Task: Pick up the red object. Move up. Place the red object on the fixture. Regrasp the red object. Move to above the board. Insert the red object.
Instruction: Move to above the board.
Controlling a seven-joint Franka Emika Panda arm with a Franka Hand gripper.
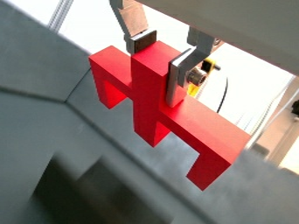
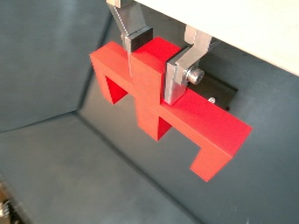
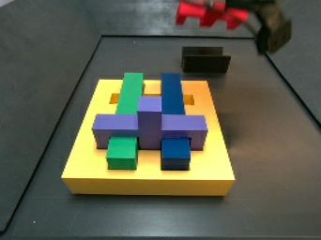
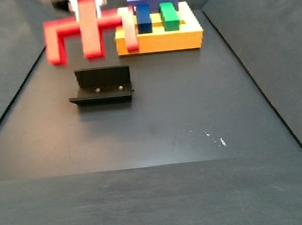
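The board [image 3: 150, 159] is the largest thing: a yellow slab on the dark tabletop [image 4: 168, 123], carrying green, blue and purple blocks. The fixture [image 4: 101, 86] stands apart from it, closer to the arm, with its recessed top empty.

The red object [image 2: 158, 96] hangs in the air in the claw [image 2: 158, 54]. In both wrist views the silver fingers [image 1: 183, 72] are closed on its raised centre stub, and the wide bar with its end legs points downward. In a side view the red object [image 4: 86, 35] is above and a little beyond the fixture.

The step in hand appears to be the taking of the piece off the fixture. To do it well, the arm should keep the piece clear of the fixture and hold it firmly while moving away.
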